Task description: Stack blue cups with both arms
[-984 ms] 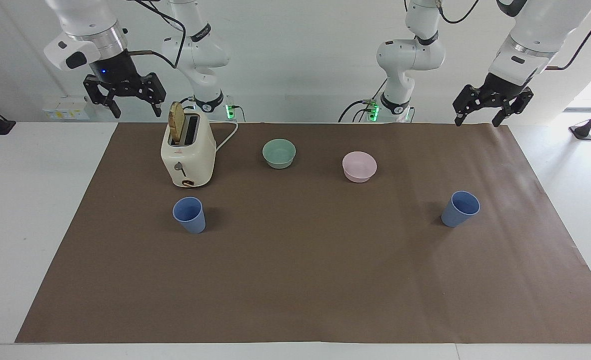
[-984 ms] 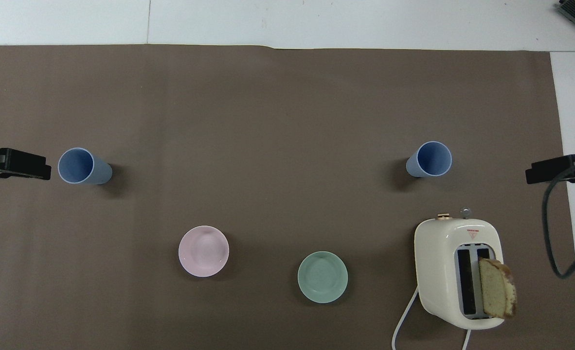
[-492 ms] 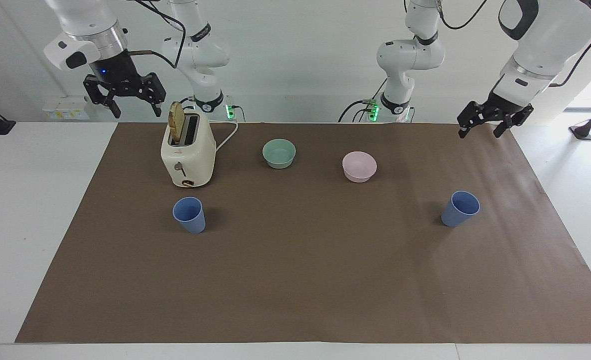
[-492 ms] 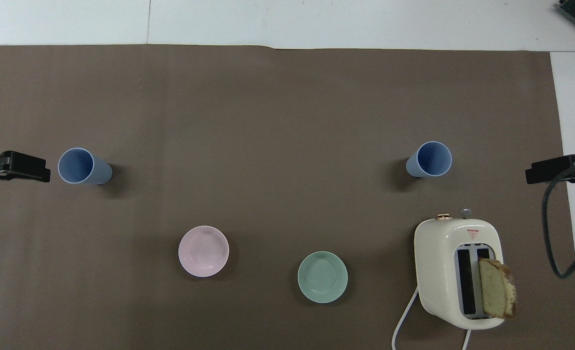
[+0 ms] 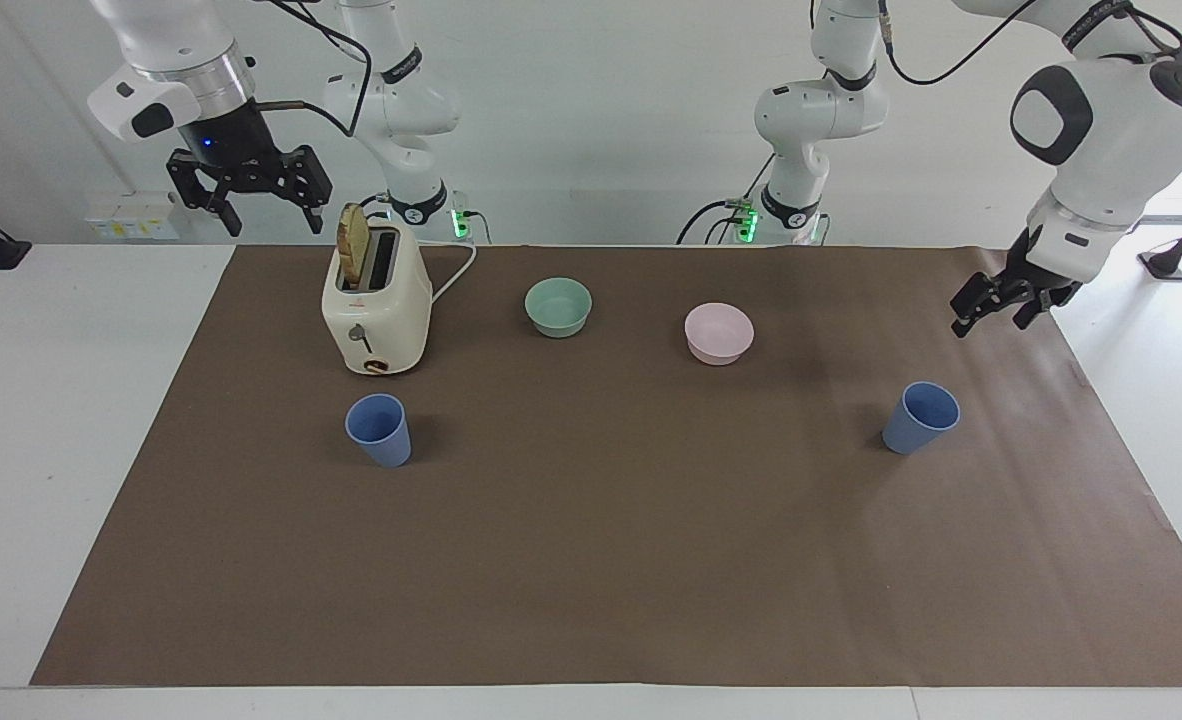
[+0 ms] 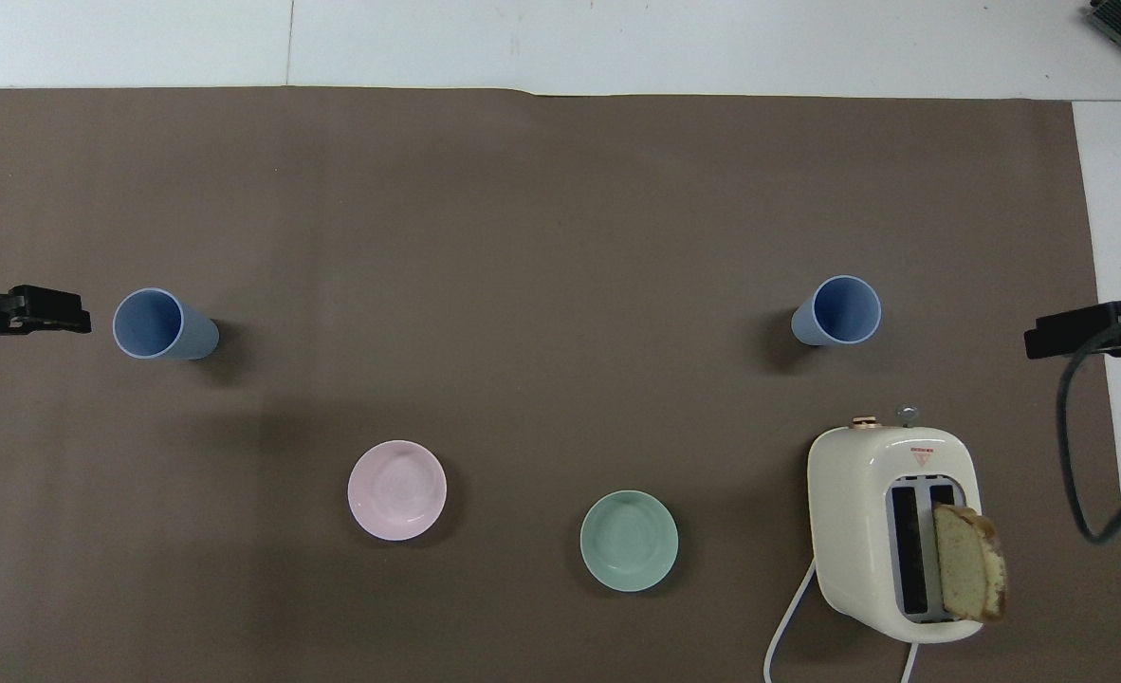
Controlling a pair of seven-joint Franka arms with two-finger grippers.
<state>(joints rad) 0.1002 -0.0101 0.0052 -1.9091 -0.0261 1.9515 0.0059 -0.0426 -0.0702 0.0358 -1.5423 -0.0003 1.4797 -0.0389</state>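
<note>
Descending toward the cup at its own end of the bench, the left tool (image 5: 996,311) opens the task.

Over the last second the left tool has dropped from high above the brown mat's (image 5: 591,560) edge to a lower point still well above the mat, fingers apart and empty, near but not touching the blue cup at the left arm's end (image 5: 920,417). The right tool (image 5: 251,190), fingers apart and empty, has stayed raised over the toaster's (image 5: 376,310) end and waits. The blue cup at the right arm's end (image 5: 379,429), upright beside the toaster, and its twin have not moved; they stand well apart, so stacking is not yet begun.
</note>
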